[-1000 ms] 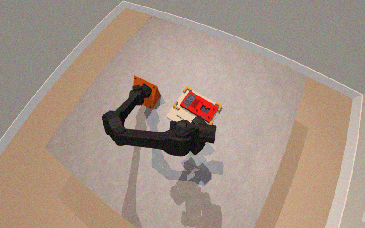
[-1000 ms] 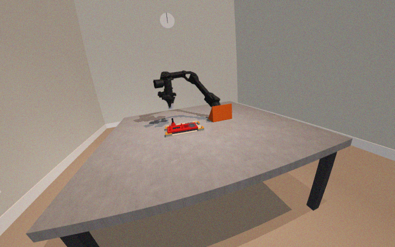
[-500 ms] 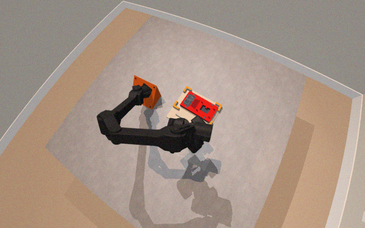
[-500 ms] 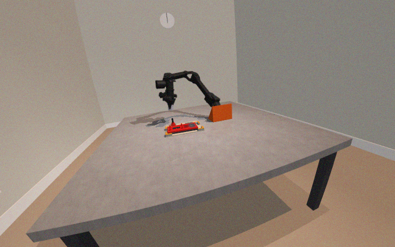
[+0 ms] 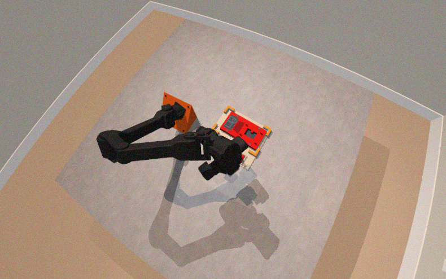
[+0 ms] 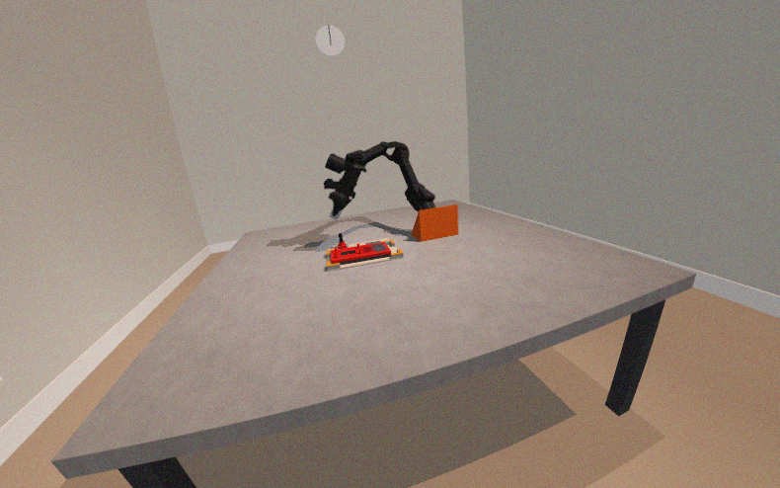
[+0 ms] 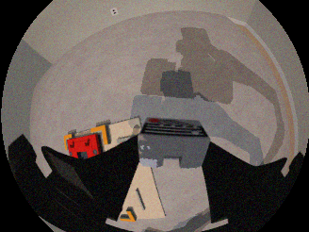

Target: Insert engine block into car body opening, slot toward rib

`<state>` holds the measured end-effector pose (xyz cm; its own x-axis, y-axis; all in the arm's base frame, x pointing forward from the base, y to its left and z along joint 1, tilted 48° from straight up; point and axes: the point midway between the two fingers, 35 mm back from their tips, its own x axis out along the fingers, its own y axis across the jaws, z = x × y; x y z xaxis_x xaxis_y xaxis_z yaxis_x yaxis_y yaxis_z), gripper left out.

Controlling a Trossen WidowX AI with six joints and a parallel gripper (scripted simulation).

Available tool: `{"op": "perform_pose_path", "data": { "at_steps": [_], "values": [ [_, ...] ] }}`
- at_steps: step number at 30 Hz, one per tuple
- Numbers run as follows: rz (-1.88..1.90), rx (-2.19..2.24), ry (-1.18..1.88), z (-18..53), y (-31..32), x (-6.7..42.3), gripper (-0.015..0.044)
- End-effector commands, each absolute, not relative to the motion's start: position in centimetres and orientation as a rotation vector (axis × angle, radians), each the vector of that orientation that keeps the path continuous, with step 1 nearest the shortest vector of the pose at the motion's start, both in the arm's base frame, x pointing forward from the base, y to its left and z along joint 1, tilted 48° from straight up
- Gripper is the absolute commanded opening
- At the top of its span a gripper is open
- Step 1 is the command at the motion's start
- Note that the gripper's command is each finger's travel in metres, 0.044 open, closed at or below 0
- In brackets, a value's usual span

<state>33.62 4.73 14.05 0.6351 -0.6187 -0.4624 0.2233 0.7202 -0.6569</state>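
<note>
The red car body (image 5: 234,122) (image 6: 360,250) (image 7: 83,145) lies on a cream board (image 5: 253,163) (image 6: 365,266) (image 7: 149,195) with orange corner brackets. A dark rectangular opening (image 5: 251,134) shows in its top. My gripper (image 6: 336,206) (image 7: 172,141) is shut on the grey engine block (image 7: 173,145) (image 6: 332,216), whose dark ribbed top faces the wrist camera. It hangs well above the table, over the board's near end and beside the car body. In the top view the wrist hides the fingers and the block.
The arm stands on an orange wedge base (image 5: 184,120) (image 6: 435,223) behind the board. A small dark post (image 6: 340,237) rises from a separate red piece behind the car body's left end. The grey table top (image 6: 402,322) spreads wide around the board.
</note>
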Motion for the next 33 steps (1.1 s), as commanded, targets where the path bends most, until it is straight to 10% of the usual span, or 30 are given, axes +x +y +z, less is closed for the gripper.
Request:
{"op": "perform_pose_path", "data": {
  "at_steps": [1,33],
  "values": [
    [-0.487,-0.637,0.608,13.9,4.3,32.8,0.0],
    [-0.43,-0.687,0.4,11.1,1.2,32.6,0.0]
  ]
}}
